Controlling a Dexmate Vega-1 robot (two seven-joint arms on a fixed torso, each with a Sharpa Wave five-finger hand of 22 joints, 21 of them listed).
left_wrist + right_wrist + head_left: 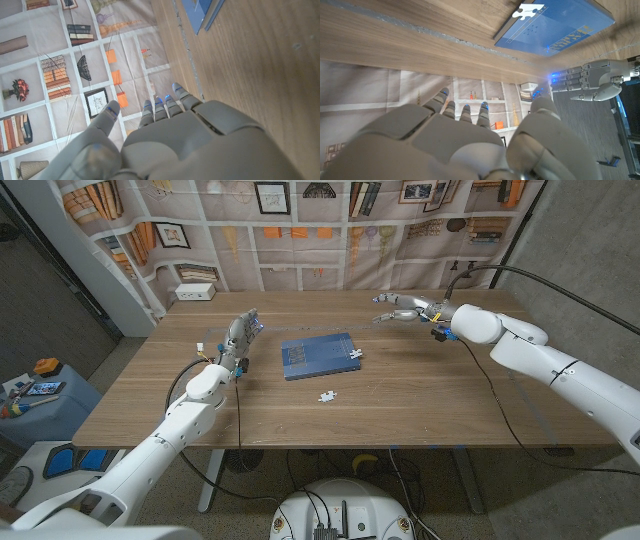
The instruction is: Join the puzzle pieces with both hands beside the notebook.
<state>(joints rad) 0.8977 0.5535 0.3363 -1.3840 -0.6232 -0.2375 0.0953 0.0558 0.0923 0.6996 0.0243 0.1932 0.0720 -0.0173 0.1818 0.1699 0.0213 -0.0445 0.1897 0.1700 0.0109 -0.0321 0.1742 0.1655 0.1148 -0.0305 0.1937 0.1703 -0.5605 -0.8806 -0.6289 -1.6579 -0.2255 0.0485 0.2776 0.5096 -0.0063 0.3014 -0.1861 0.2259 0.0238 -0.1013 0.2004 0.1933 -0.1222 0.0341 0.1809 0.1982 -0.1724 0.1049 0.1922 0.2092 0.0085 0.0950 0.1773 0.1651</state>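
**Both robot hands clear of the pieces, no grasp begun**

Nearest the head camera, one white puzzle piece (pixel 327 396) lies on the bare table (pixel 420 415), just in front of the blue notebook (pixel 318 356). A second white piece (pixel 356 354) sits on the notebook's cover at its right edge; the right wrist view shows it there too (pixel 529 10), at a corner of the cover.

The left robot hand (pixel 238 338) is raised to the left of the notebook, fingers extended and close together, grasping nothing; its wrist view shows the fingers pointing toward the table's far edge. The right robot hand (pixel 404 308) is well apart from the notebook, over the back of the table just right of centre, fingers spread and released.

By my reading the task is at its opening step: neither piece has been picked up, and they lie apart. The next move calls for each robot hand to come in to a piece, probably the right to the one on the cover and the left to the one on the wood. Both pieces are thin and lie flat, so a fingertip pinch at an edge looks needed.
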